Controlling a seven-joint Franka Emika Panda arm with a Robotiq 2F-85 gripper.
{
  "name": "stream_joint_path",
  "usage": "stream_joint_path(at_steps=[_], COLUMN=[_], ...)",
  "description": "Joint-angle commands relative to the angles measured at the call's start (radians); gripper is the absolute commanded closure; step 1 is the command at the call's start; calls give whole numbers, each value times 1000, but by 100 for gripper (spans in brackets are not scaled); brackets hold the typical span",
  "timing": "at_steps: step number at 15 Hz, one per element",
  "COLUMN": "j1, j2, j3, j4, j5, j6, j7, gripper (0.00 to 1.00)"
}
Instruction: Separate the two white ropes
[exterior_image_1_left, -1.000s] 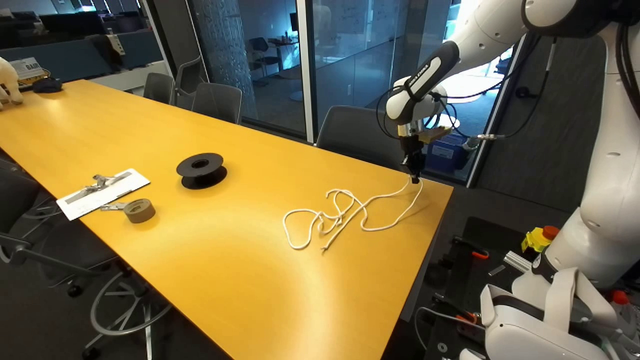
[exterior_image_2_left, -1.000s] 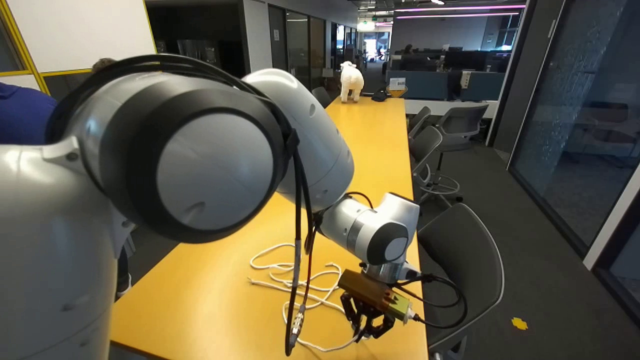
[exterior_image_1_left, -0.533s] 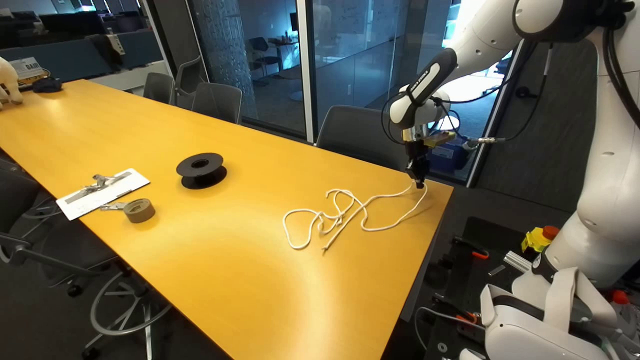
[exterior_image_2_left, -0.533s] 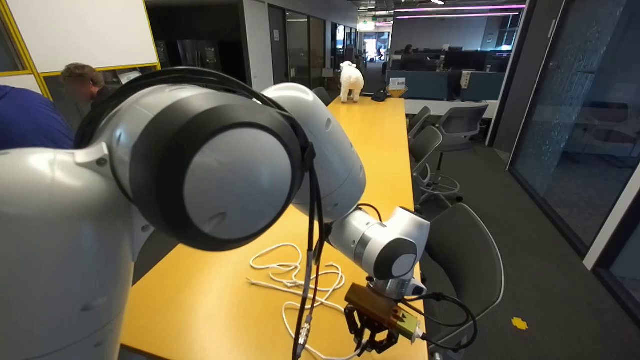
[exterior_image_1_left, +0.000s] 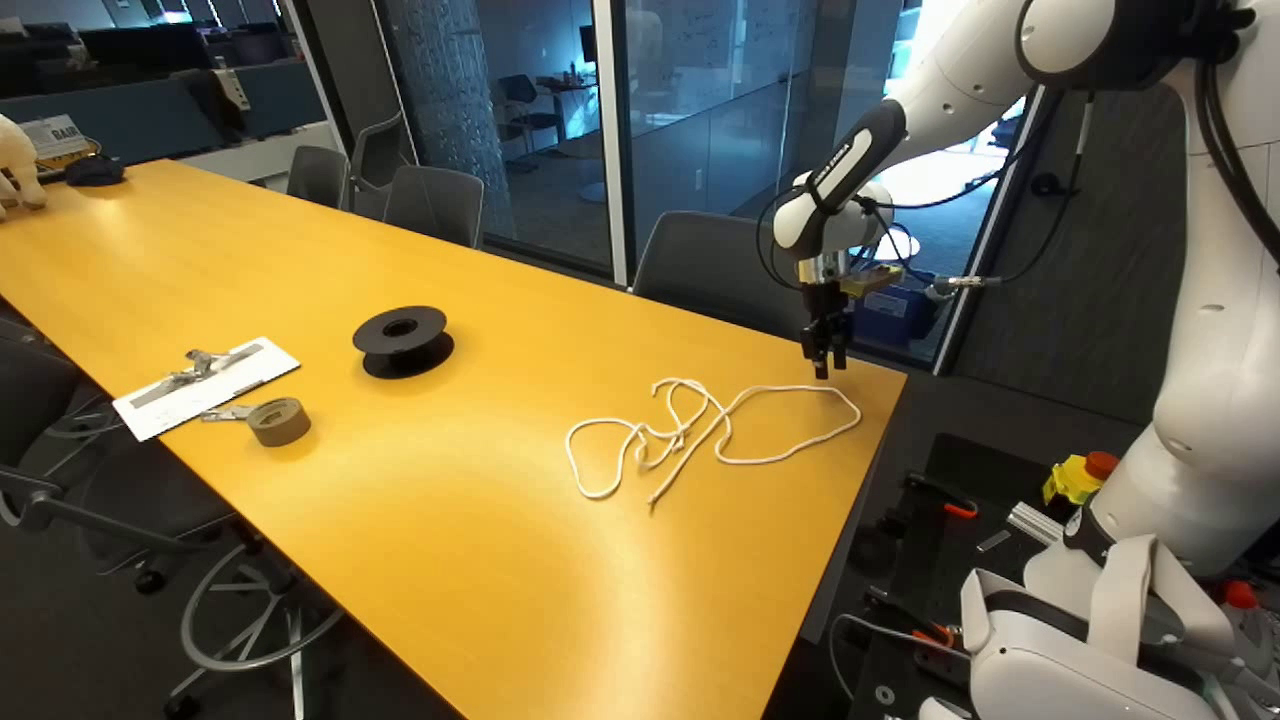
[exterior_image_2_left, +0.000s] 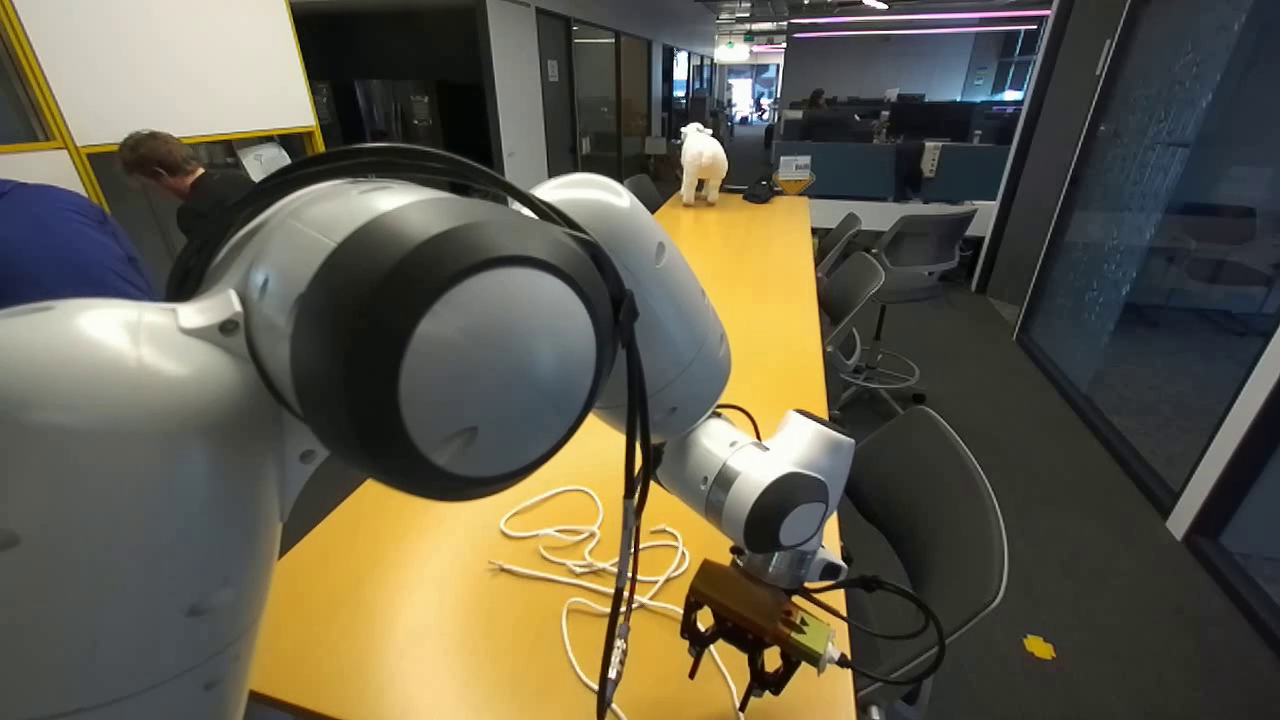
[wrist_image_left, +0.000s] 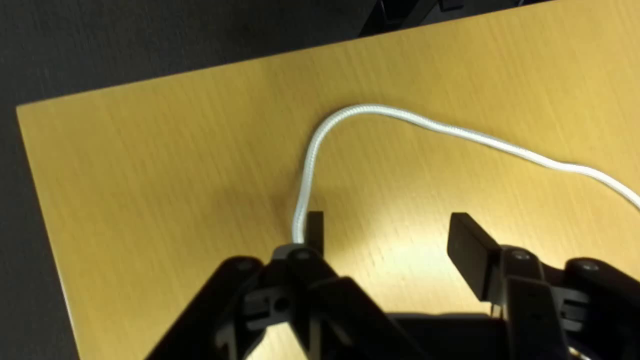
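At two o'clock from the white ropes (exterior_image_1_left: 682, 437), in an exterior view, our gripper (exterior_image_1_left: 830, 367) hangs spread, empty | one loop (wrist_image_left: 450, 130) clear, crossings left | we judge separation unfinished

Both exterior views look down the long yellow wooden worktop (exterior_image_1_left: 505, 370), sharing its near end; the wrist view faces down, seemingly close, onto a corner (wrist_image_left: 42, 122).

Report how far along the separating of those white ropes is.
Looks partly done: one wide rope loop lies spread toward the end of the table.
In hand: nothing; the gripper hangs open, holding no rope.
Left: the two white ropes still appear to cross and bunch together, so separation looks unfinished.
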Motion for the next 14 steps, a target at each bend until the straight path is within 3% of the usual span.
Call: stream_joint_path(at_steps=[1, 9, 14], j1=[61, 236, 326], j2=[-5, 40, 53], j3=[28, 124, 157], j4=[18, 21, -7], j5=[-39, -84, -223], j6=[35, 126, 228], j7=[16, 124, 83], gripper=[2, 0, 0])
